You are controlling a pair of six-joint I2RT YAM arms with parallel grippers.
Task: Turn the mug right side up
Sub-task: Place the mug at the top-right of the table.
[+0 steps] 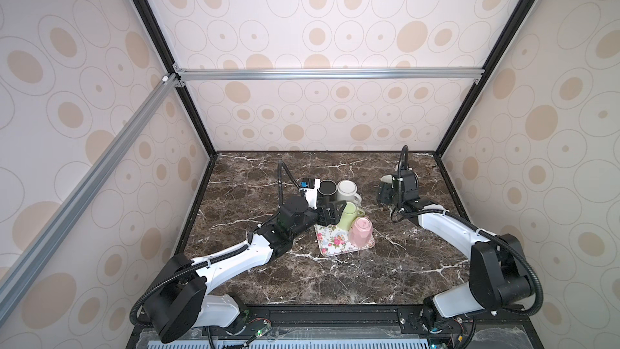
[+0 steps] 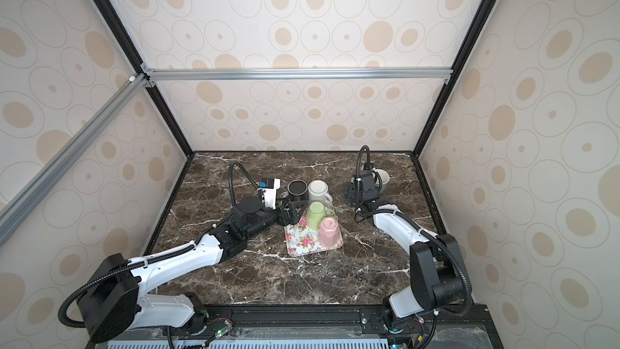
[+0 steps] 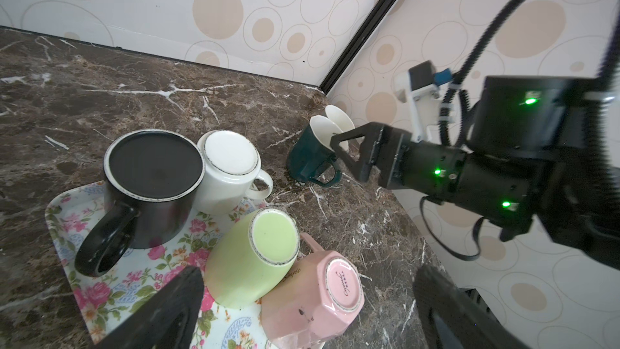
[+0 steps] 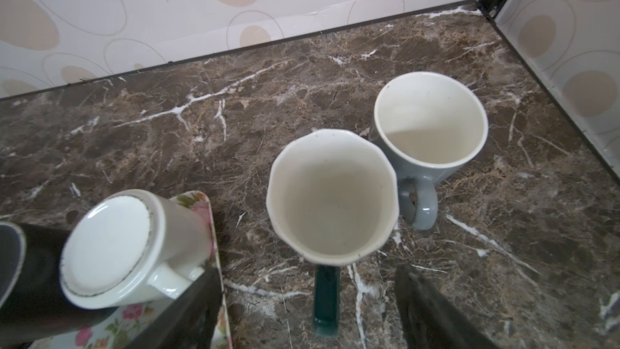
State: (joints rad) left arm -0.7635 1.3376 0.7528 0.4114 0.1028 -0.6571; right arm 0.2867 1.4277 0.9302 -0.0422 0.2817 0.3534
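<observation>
A dark green mug (image 4: 332,196) with a white inside stands upright on the marble, its handle (image 4: 325,300) pointing at my right gripper (image 4: 307,300). That gripper is open, its fingers wide on either side of the handle and touching nothing. The arm hides this mug in both top views. On the floral tray (image 3: 67,203), a black mug (image 3: 151,189), a white mug (image 3: 231,172) and a pink mug (image 3: 312,297) stand upside down. A light green mug (image 3: 255,256) leans bottom-up against the pink one. My left gripper (image 1: 330,213) is open beside the green mug, holding nothing.
A grey mug (image 4: 429,122) stands upright right behind the dark green one, near the back right corner of the table. The tray's edge (image 4: 214,229) lies close to my right gripper's finger. The enclosure walls close in the table at the back and on both sides.
</observation>
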